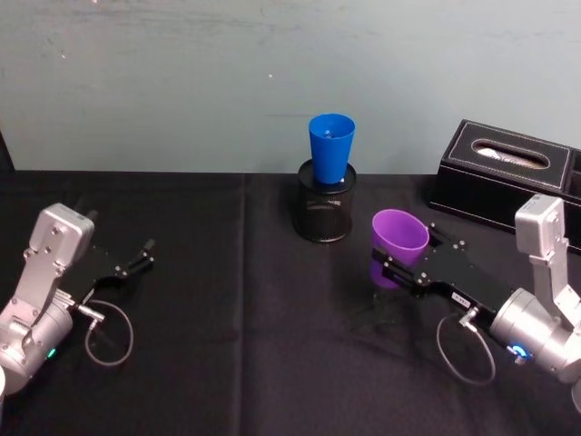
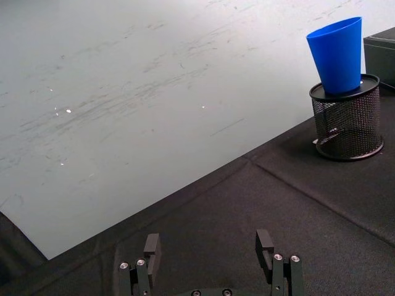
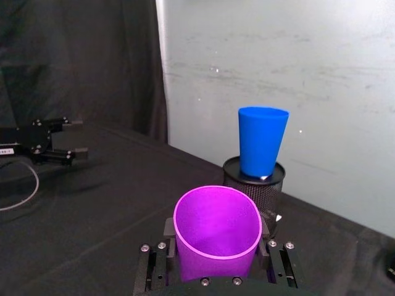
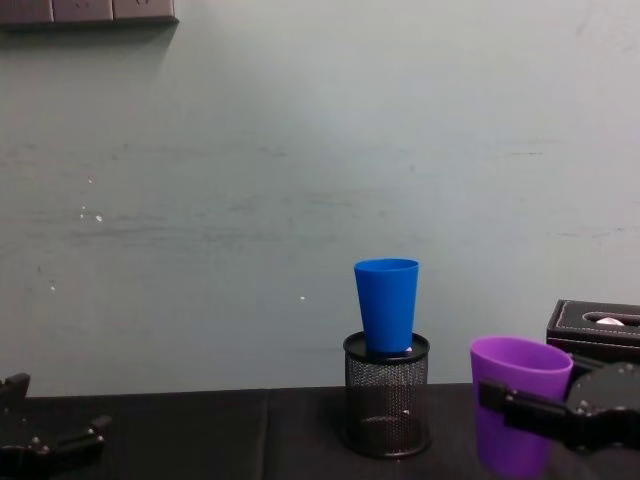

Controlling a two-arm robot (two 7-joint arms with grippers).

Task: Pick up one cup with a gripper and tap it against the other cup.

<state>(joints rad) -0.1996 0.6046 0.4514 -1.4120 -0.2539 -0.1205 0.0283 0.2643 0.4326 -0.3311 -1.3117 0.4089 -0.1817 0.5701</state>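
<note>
- Head view: the purple cup (image 1: 398,238) is seen clamped between the fingers of the right gripper (image 1: 392,271), right of the bench (image 1: 227,345) centre and tilted slightly. The blue cup (image 1: 331,145) is standing on the closed top of an upturned black mesh pen holder (image 1: 324,213) farther back, apart from the purple cup. The left gripper (image 1: 141,254) is parked low at the left, idle.
- Left wrist view: the left gripper's fingers (image 2: 264,242) are shown spread apart with nothing between them. The blue cup is seen well away.
- Right wrist view: the purple cup (image 3: 217,237) is held mouth-up between the gripper's fingers, with the blue cup (image 3: 262,142) straight ahead and a clear gap between the two.
- Chest view: the purple cup (image 4: 518,400) is seen to the right of the blue cup (image 4: 387,305), with its rim about level with the blue cup's base.
- Progress: the grasp is judged done. The cup is clear of the bench. Carrying it across and the tap itself are left.
</note>
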